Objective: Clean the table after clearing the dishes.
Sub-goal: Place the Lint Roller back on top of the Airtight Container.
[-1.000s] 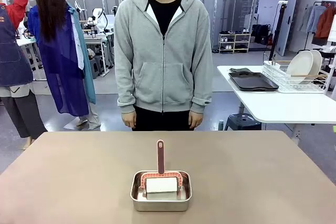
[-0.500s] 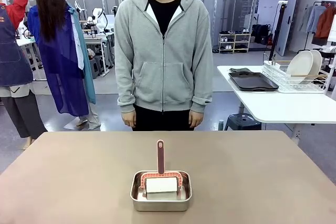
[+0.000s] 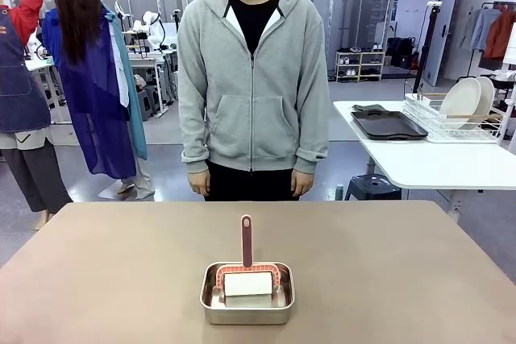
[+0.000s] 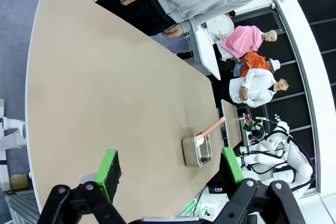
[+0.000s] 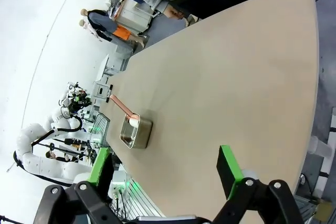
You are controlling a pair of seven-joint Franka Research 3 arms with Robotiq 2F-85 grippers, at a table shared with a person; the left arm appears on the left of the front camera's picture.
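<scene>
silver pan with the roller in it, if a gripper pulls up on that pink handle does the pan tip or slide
The roller probably lifts free, since it seems to lie loose in the pan. The pan looks thin and light, so it could slide on the smooth table. Being low and wide, it seems unlikely to tip.

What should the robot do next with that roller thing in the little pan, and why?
Probably move one open gripper, say the right gripper, toward the pink handle of the roller. The table holds no dishes; the plates and a tray sit on the white table. The roller stands in the silver pan, handle up, and both grippers hold nothing.
</scene>
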